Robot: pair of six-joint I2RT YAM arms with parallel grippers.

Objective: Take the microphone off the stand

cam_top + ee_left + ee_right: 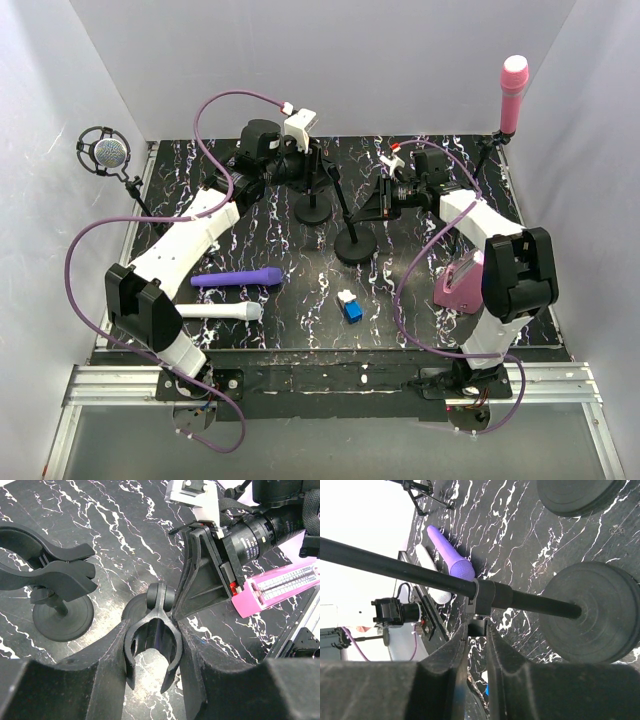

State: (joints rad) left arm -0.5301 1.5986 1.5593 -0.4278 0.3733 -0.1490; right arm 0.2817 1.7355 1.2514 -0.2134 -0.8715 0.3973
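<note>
White microphone [220,311]: nearest the arms, lying flat on the table [290,335], well left of the stand base [352,248] and nearer than it.
Blue block [352,310]: a little nearer than the stand base, not touching it.
Purple microphone [238,278]: lying flat on the table to the left of the stand base, in no clip. I judge this to be the task's microphone, already out of the stand.
Stand base: a round black disc. Its rod [395,567] tilts away from it and a little left.
Right gripper [477,630]: low on the rod near the stand base, jaws drawn nearly together and pinching the collar [485,596].
Left gripper [152,635]: beyond the stand base at the rod's top, jaws clamped on both sides of the clip [150,617], which is empty.
Second stand [313,210]: just beyond the stand base, and its clip looks empty too.
Pink microphone [513,90]: far beyond and right of the stand base, upright on its own stand.
Silver microphone [105,152]: far left of the stand base, hung in a ring mount.
Handling: the purple microphone is likely stiff, fairly light and smooth, so it may roll or slip. The best hold is across the middle of the handle, away from the mesh head.
</note>
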